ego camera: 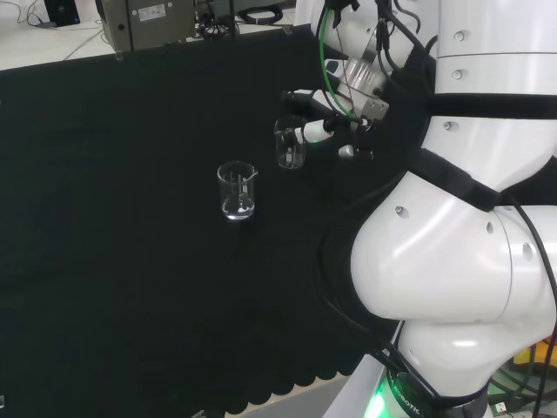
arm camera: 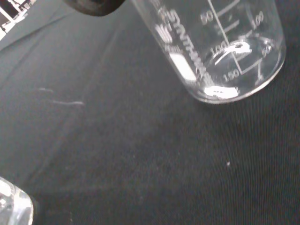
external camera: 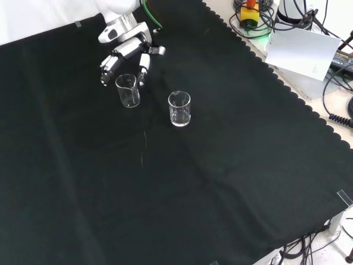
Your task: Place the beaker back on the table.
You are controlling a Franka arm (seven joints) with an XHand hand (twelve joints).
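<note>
The black cloth (external camera: 220, 182) covers the bench, giving a flat, bare landing spot. The hand (external camera: 124, 52) reaches in from the far side of the front view, its fingers open around the beaker (external camera: 127, 90), not gripping it, and the glass stands upright. In the wrist view the beaker's base rests on the cloth. A second beaker (external camera: 180, 108) stands apart to its left.

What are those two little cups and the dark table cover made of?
Both beakers, one at the hand and one standing free, look like clear glass, possibly plastic: see-through with bright glints. The cover looks like matte black woven cloth with a scalloped edge.
</note>
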